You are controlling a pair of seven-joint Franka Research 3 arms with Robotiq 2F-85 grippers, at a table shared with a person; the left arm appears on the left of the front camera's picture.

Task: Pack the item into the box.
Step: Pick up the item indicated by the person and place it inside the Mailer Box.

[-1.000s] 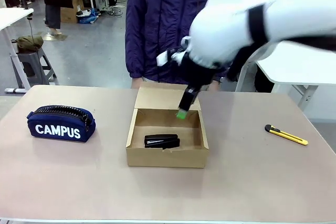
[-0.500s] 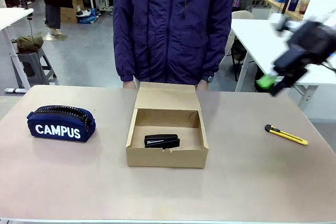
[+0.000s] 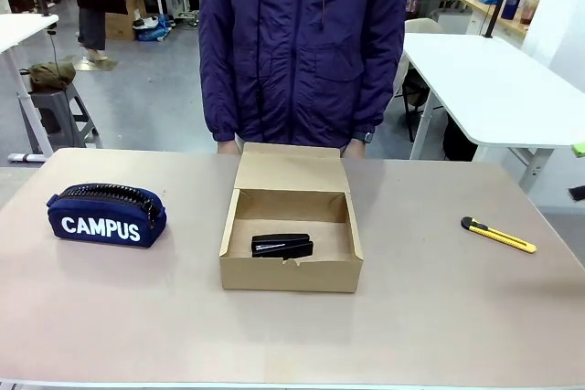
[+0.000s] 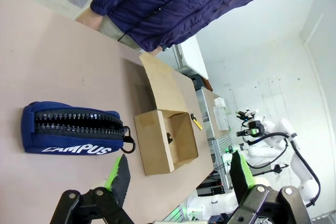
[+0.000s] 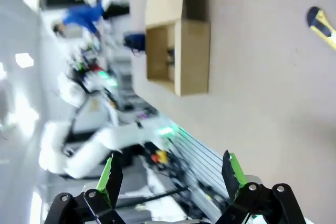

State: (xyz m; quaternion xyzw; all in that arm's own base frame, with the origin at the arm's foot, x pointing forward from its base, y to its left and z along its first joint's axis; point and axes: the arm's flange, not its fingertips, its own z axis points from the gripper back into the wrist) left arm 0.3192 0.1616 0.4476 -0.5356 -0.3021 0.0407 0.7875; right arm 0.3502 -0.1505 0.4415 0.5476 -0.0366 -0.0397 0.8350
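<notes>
stapler is lying flat on the floor of the box, near the front wall, slightly left of centre. box sits mid-bench, lid flap open and tilted back toward the person standing at the far edge. "campus" pencil pouch is well to the box's left, yellow-black utility knife well to its right, both on the bench and apart from the box.

left gripper: jaws spread wide, nothing between them, up off the bench, clear of the pouch and box. right gripper: jaws spread wide, empty, away from the box. that view is blurred, but box and knife are both visible on the bench.
</notes>
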